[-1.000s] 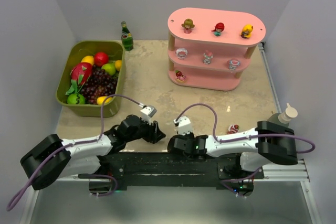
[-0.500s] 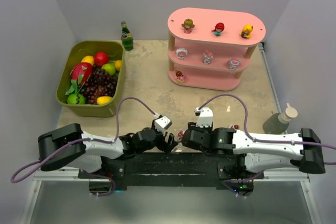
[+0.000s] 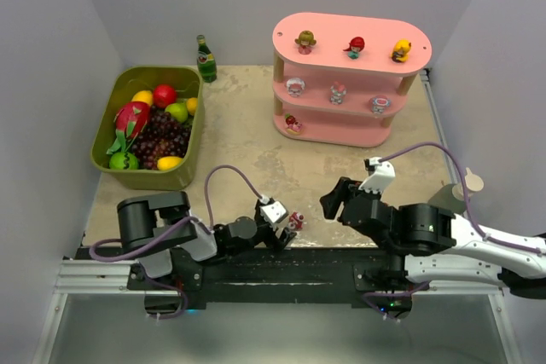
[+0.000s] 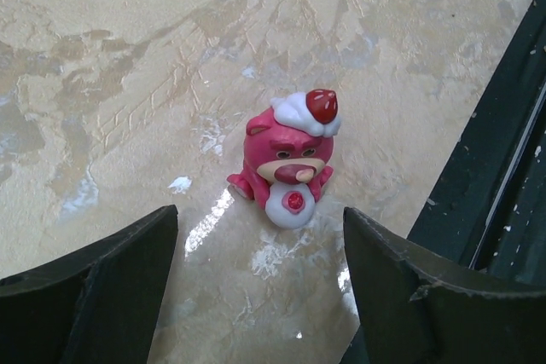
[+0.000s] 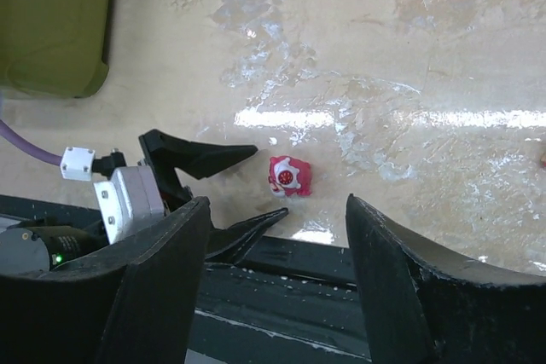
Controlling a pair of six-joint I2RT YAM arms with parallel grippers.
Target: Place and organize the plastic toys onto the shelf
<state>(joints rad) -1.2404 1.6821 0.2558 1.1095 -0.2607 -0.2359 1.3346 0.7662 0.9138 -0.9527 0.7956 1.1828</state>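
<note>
From where I stand, the beige marbled worktop takes up most of the scene. At its far right stands the pink three-tier shelf, with rounded boards and pale wooden posts. Across from it, far left, sits the olive-green rectangular plastic bin, heaped with toy fruit.

Both arms lie low along the near edge, over the black base rail. The left end effector is down close to the worktop beside that rail, its jaws parted and gripping nothing. The right end effector hangs above the worktop a little to the right, likewise spread and empty, looking down on the other one.

A small green glass bottle stands upright near the back wall, just beyond the bin's far corner.

Then the tiny toys. On the shelf's top board stand a brown-haired figurine, a red-haired figurine and a yellow figurine, spaced apart in a row. The middle board carries three pale pink-and-white figurines, and the bottom board has one red-and-white figurine at its left end. A pink plastic bear figurine with a white-and-red cap stands upright on the worktop just past the left fingertips, in line with the gap and touching neither finger.
</note>
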